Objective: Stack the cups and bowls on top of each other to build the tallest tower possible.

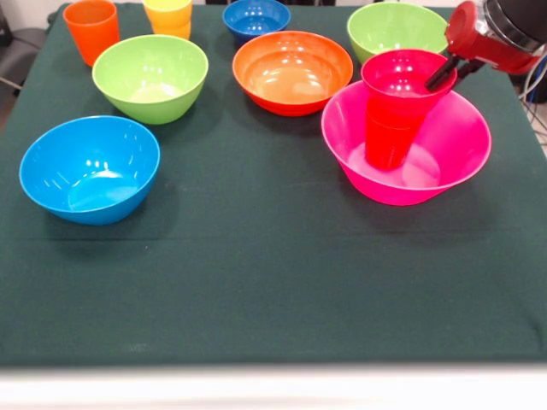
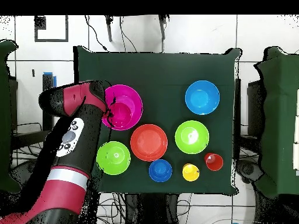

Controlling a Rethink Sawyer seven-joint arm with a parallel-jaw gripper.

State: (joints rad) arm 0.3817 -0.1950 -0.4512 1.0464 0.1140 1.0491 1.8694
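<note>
The tower stands at the right in the front view. The big pink bowl [image 1: 444, 162] holds the upright red tumbler [image 1: 389, 132], and the small crimson bowl [image 1: 397, 79] sits on the tumbler's top. My gripper [image 1: 448, 77] reaches in from the upper right. One finger [image 1: 440, 73] is inside the crimson bowl and the other outside, shut on its right rim. The orange cup [image 1: 91, 30] and yellow cup [image 1: 168, 15] stand at the far left. In the overhead view the arm covers the left edge of the pink bowl [image 2: 131, 102].
Loose bowls lie on the green cloth: light blue [image 1: 90, 169] at near left, lime green [image 1: 150, 77] behind it, orange [image 1: 292, 73] in the middle, small dark blue [image 1: 256, 17] at the far edge, and a second lime green [image 1: 397, 30] behind the tower.
</note>
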